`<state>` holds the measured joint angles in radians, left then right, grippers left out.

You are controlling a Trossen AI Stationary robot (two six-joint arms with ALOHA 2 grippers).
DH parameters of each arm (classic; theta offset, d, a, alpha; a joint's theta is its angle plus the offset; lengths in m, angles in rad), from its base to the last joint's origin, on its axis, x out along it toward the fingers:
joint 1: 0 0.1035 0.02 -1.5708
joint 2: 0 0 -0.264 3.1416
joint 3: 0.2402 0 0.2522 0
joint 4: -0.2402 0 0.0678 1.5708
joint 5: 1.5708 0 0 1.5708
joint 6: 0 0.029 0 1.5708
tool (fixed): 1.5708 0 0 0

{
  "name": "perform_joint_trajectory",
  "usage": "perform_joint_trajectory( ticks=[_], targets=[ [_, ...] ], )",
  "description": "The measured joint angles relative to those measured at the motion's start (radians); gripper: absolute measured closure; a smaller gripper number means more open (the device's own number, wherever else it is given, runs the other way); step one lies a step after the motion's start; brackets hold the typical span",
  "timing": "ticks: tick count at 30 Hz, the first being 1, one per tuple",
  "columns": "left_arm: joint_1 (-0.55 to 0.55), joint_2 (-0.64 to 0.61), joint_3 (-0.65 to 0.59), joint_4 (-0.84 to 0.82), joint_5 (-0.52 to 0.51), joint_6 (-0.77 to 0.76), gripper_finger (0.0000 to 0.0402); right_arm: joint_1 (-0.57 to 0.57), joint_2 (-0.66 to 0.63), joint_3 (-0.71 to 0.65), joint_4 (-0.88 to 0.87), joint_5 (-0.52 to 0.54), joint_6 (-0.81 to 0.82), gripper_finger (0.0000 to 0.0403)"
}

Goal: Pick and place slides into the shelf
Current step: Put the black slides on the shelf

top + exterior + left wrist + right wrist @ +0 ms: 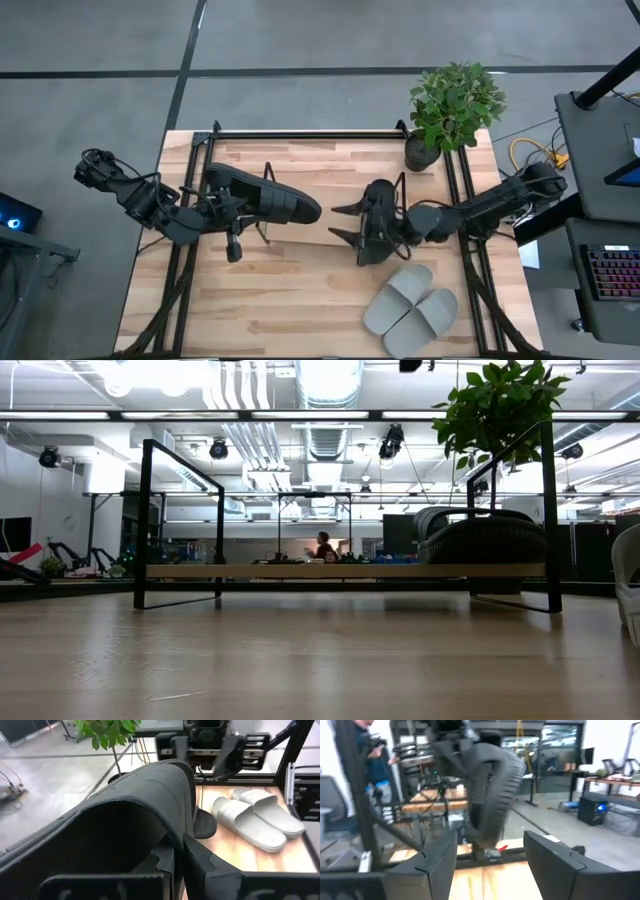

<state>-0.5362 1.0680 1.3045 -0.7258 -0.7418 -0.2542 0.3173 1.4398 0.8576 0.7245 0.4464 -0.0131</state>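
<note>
The left tool [232, 222] is closed on a black slide [262, 193] and holds it above the surface [300, 300], left of centre, approx. between the left edge and the middle. In the left wrist view the slide [135, 820] fills most of the picture, pinched between the dark fingers [200, 860].

The right tool [352, 224] is near the centre of the surface with its fingers partly open, gripping nothing, and it points toward the lifted slide. A second dark slide [378, 205] seems to lie under or just behind this arm, but I cannot tell exactly how it sits.

The grey pair [412, 305] lies side by side near the front right corner, not yet touched. The plant [450, 105] stands at the back right corner.

The shelf [340, 571] stands near the middle of the surface; in the low view one black slide [480, 540] seems already on its board at the right end.

Step in hand, in my judgement: carrying a black slide to the shelf, perhaps w/ a handover to the right tool. Next move needs the right tool to grip the slide, then the left to release. Task is not far along; the grey pair is still left.
</note>
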Motion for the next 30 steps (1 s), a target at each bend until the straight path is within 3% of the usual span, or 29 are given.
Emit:
perform_joint_trajectory(
  ticks=[4,21,26,30],
  targets=[
    [0.000,0.011,0.000,0.040,-0.001,0.016,0.0401,-0.008,0.021,-0.006,0.086,0.018,-0.037,0.0183],
    [0.004,0.058,0.001,0.098,-0.027,0.079,0.0401,-0.029,0.115,0.119,0.081,0.045,-0.067,0.0188],
    [0.005,0.065,0.002,0.098,-0.027,0.082,0.0401,-0.037,0.115,0.120,0.060,0.052,-0.059,0.0219],
    [0.005,0.063,0.002,0.099,-0.030,0.085,0.0401,-0.037,0.115,0.120,0.053,0.054,-0.065,0.0273]
  ],
)
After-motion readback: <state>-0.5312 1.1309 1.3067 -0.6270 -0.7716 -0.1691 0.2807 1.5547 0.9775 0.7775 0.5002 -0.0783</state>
